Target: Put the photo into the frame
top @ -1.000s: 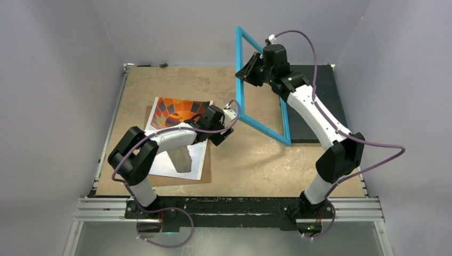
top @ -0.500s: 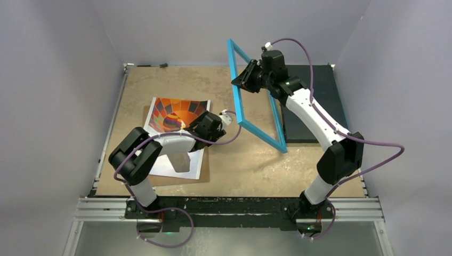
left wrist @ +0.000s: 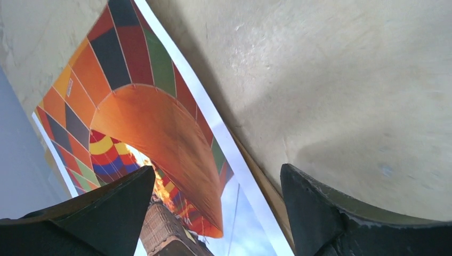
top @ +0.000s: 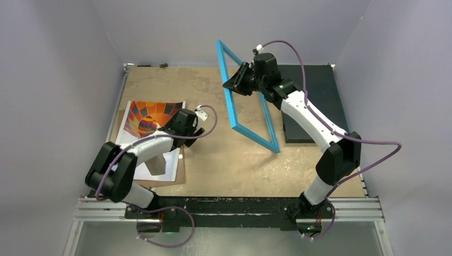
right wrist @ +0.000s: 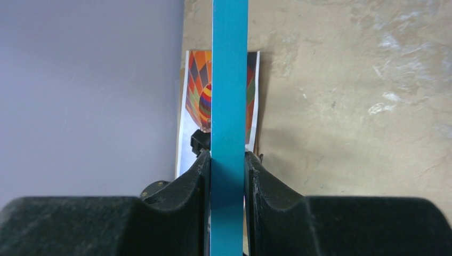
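Note:
The photo, an orange-red balloon print, lies face up at the left of the table on a brown backing board. My left gripper hovers open over the photo's right edge. In the left wrist view its fingers straddle that edge above the photo, holding nothing. The blue frame stands tilted in the air at the middle back, its low corner near the table. My right gripper is shut on its left bar. The right wrist view shows both fingers pressed against the frame.
A dark rectangular mat lies at the back right under the right arm. The backing board's edge sticks out beside the photo. The photo lies close to the left wall. Enclosure walls stand on three sides.
The left arm swung left, and the photo and backing board slid left with it. The right gripper carried the frame left, turning it more edge-on.

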Tool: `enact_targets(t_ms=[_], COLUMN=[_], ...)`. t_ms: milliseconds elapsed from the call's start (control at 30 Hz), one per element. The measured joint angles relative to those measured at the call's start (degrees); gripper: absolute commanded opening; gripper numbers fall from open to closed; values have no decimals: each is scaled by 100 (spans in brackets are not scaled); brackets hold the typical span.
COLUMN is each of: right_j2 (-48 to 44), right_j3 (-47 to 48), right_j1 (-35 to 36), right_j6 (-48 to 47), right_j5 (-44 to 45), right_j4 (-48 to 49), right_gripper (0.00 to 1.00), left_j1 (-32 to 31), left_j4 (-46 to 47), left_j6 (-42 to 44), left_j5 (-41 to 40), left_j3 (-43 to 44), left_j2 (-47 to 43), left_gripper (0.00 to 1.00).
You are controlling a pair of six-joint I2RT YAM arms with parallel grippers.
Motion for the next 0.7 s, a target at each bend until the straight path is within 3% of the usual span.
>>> enact_targets(t_ms=[233, 367, 533, 700], right_j2=[341, 487, 361, 291], right_j3=[409, 457, -35, -789], right_j1=[511, 767, 918, 918], right_j6=[332, 852, 1731, 2588], right_j5=[-15, -219, -474, -605], right_j4=[151, 686, 1930, 3274], right_gripper=[0, 0, 0, 0], left_j1=[85, 629, 1268, 1416], left_j4=[-1005, -1351, -1600, -1888], left_j6=[-426, -933, -1423, -1709], left_j5=[863, 1561, 2028, 2280], left_j3=[730, 1432, 1622, 1622], left_j2=[-1224, -1554, -1753, -1753], left_gripper=[94, 94, 93, 93])
